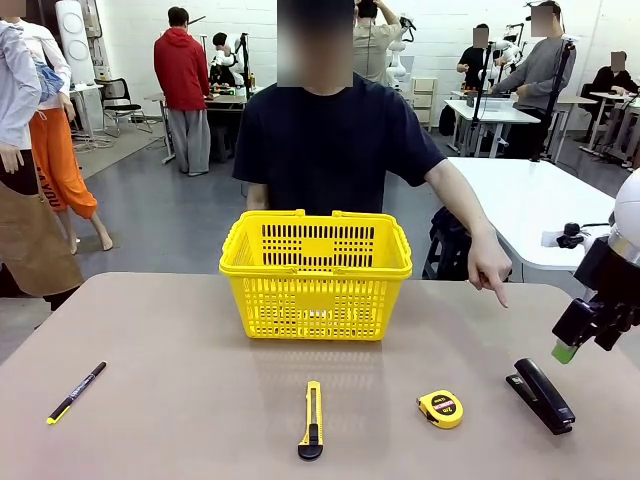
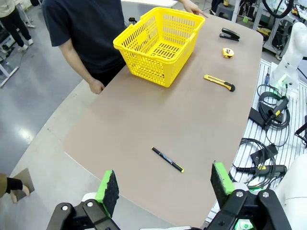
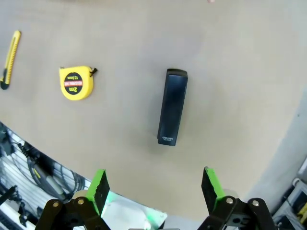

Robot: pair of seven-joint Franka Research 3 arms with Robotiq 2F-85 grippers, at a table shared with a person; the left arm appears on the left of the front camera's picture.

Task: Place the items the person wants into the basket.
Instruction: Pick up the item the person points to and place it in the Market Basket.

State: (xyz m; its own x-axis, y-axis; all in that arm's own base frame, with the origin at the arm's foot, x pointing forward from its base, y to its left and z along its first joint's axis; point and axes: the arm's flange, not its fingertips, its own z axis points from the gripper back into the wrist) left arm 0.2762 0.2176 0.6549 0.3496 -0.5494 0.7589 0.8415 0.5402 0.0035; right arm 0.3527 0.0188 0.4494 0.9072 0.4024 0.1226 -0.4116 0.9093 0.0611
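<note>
The yellow basket [image 1: 315,275] stands on the brown table [image 1: 180,420], right in front of the person [image 1: 330,140] in the black shirt. The person's hand [image 1: 488,268] is to the right of the basket, with one finger pointing down at the table.

The black stapler [image 1: 540,395] lies flat, to the right of the basket and closer to the robot. The little round tape measure [image 1: 440,408] lies nearer the basket than the stapler does. The yellow knife [image 1: 312,420] lies straight in front of the basket. The thin black pen [image 1: 77,392] lies well off to the basket's left.

The right gripper [image 3: 154,182] hangs over the stapler, not touching it. Its fingers are spread wide and hold nothing. The left gripper [image 2: 164,184] is up high, far from the basket, off to the side of the pen. Its fingers are spread wide too, with nothing in them.
</note>
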